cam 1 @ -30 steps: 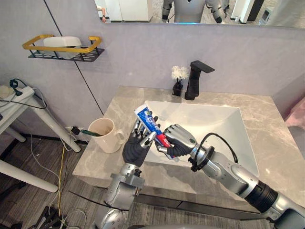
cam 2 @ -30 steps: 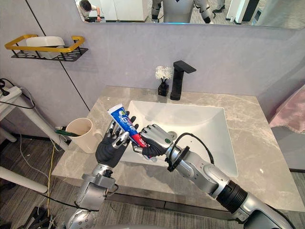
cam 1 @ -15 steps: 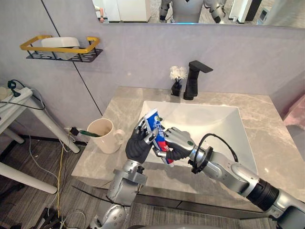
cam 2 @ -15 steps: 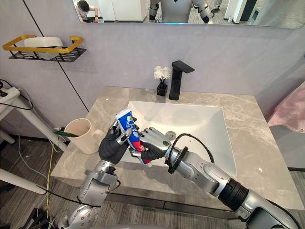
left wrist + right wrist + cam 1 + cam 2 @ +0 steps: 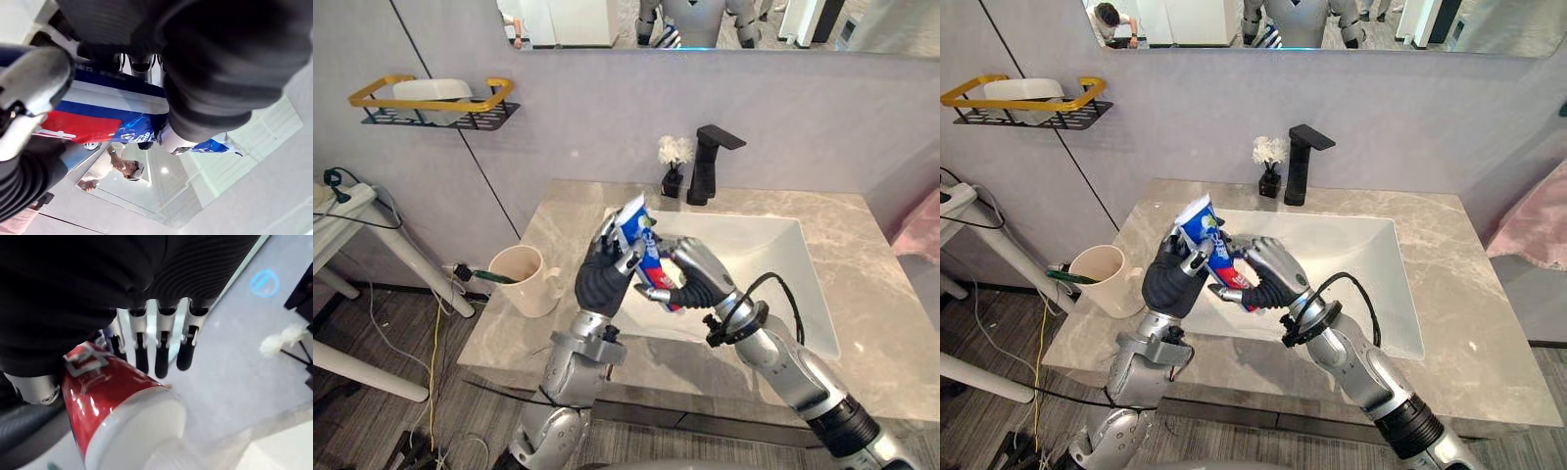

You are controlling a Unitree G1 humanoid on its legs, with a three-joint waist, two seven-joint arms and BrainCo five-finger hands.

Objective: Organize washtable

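No wording can be read. The tube (image 5: 634, 223), gripped by the left hand (image 5: 600, 284), carries white lettering on blue and red, too small to make out.

Bright, even light, faint shadows below the wall shelf (image 5: 431, 100), white glints on the toothpaste tube (image 5: 105, 396)
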